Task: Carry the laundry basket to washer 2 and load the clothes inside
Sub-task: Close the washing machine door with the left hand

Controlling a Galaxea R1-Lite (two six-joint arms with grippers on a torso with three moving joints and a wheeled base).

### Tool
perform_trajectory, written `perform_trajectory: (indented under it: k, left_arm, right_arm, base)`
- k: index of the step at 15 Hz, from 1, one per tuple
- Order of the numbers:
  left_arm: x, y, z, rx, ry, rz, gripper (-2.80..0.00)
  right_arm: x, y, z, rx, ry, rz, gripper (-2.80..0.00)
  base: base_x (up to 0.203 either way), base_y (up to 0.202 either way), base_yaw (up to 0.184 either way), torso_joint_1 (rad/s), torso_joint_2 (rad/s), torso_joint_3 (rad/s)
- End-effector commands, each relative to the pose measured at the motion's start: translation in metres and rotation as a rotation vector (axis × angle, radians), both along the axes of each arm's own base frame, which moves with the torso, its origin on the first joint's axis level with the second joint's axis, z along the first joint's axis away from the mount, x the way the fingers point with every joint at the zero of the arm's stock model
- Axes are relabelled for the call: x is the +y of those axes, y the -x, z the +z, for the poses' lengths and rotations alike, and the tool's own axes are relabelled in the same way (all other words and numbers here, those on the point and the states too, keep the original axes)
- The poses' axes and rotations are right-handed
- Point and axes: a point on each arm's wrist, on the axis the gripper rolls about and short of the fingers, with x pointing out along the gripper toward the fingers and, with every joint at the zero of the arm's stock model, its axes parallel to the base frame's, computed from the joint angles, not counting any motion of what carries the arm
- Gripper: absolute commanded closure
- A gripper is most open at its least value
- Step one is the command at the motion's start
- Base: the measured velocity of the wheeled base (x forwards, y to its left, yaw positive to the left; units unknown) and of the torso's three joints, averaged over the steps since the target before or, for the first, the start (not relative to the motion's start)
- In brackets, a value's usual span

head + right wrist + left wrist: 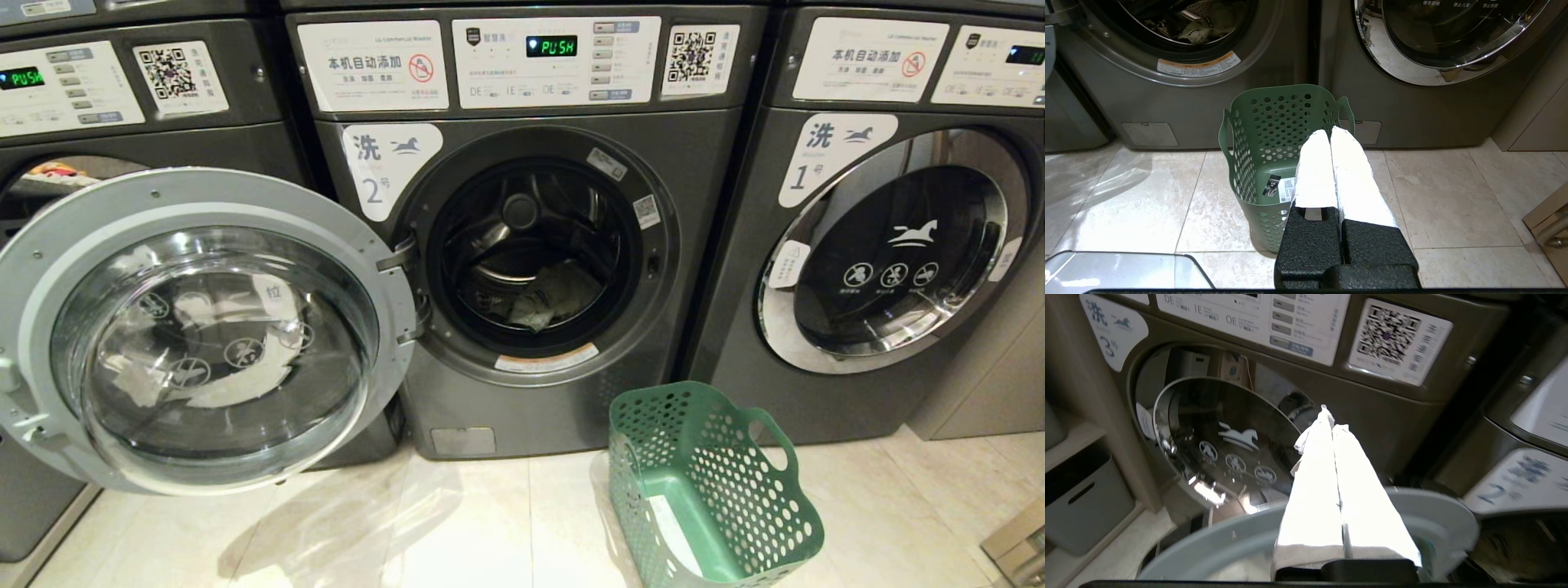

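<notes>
In the head view washer 2 [539, 245] fills the centre of the frame, dark grey metal with its round mouth uncovered. Its door [204, 327], a pale grey ring around bulging clear glass, swings wide into the left half of the frame. The clothes [555, 296], a crumpled pale patterned heap, lie low in the shiny drum. The laundry basket [710, 482], green plastic with round holes and loop handles, stands empty at lower right on the pale glossy floor tiles [457, 523], just before the gap between washer 2 and washer 1 [882, 245], whose chrome-ringed door is closed. The left gripper [1333, 428] has white-wrapped jaws pressed together above the door rim. The right gripper [1329, 134] hangs over the basket, jaws together
</notes>
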Motion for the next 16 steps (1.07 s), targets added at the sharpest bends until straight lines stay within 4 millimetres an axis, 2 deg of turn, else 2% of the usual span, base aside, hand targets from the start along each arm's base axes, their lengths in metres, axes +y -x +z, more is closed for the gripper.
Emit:
perform_trajectory:
  k: [1, 5, 11, 16]
  left_arm:
    - [0.048, -0.047, -0.035, 0.028, 0.007, 0.019, 0.0]
    - [0.084, -0.065, -0.057, 0.029, 0.007, -0.066, 0.0]
    - [0.13, -0.059, -0.081, 0.073, 0.047, -0.245, 0.0]
    - [0.146, -0.069, -0.104, 0.111, 0.125, -0.305, 0.0]
  right_arm:
    - [0.0, 0.0, 0.0, 0.002, -0.005, 0.001, 0.0]
    - [0.0, 0.0, 0.0, 0.001, -0.005, 0.001, 0.0]
    - [0.0, 0.0, 0.0, 0.002, -0.005, 0.001, 0.0]
    - [0.0, 0.0, 0.0, 0.002, -0.007, -0.001, 0.0]
  base:
    - [0.0, 0.0, 0.0, 0.0, 0.0, 0.0]
    - [0.0, 0.0, 0.0, 0.0, 0.0, 0.0]
    - [0.0, 0.0, 0.0, 0.0, 0.0, 0.0]
    - [0.0, 0.0, 0.0, 0.0, 0.0, 0.0]
